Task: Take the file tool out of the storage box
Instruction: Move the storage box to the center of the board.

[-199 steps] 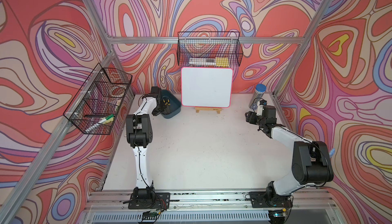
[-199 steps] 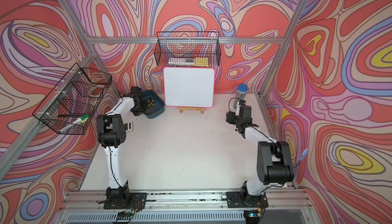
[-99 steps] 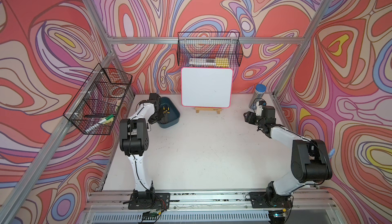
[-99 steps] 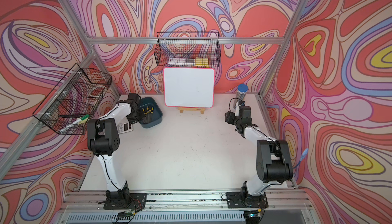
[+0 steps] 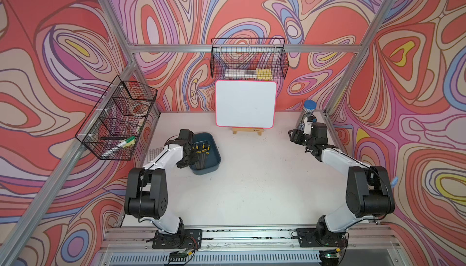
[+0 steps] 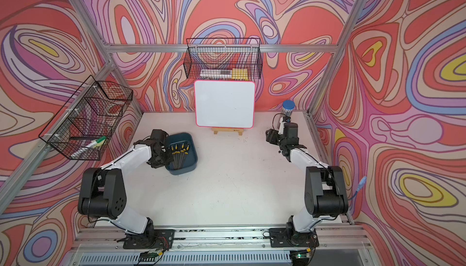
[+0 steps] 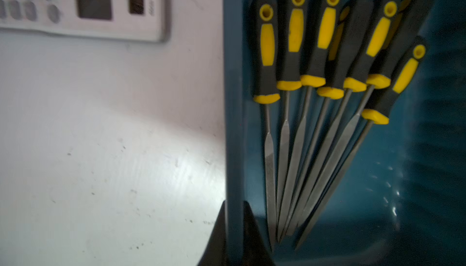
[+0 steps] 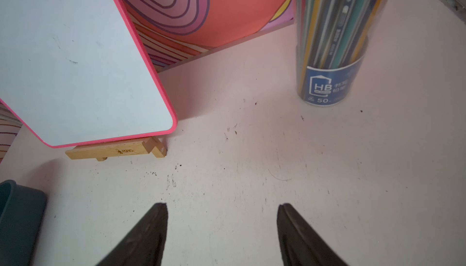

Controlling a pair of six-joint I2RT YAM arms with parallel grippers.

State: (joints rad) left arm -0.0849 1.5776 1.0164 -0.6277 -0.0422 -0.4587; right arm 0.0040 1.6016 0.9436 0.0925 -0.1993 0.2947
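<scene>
The middle and front of the worktop (image 5: 252, 189) lay bare between the arms, open to a pass from either side. At the back the whiteboard (image 5: 244, 103) on its easel (image 5: 248, 131) blocked the centre. The pencil tube (image 8: 332, 38) stood in the right corner, with clear worktop between them ahead of the spread right hand (image 8: 222, 205). Inside the storage box (image 7: 233, 101) the files (image 7: 290, 151) crowded the wall pinched by the left hand (image 7: 233, 209), and the box floor beyond them was free. The calculator (image 7: 83, 7) lay near, outside that wall.

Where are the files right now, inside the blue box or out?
Inside: the files lie fanned on the storage box floor, none lifted.
</scene>
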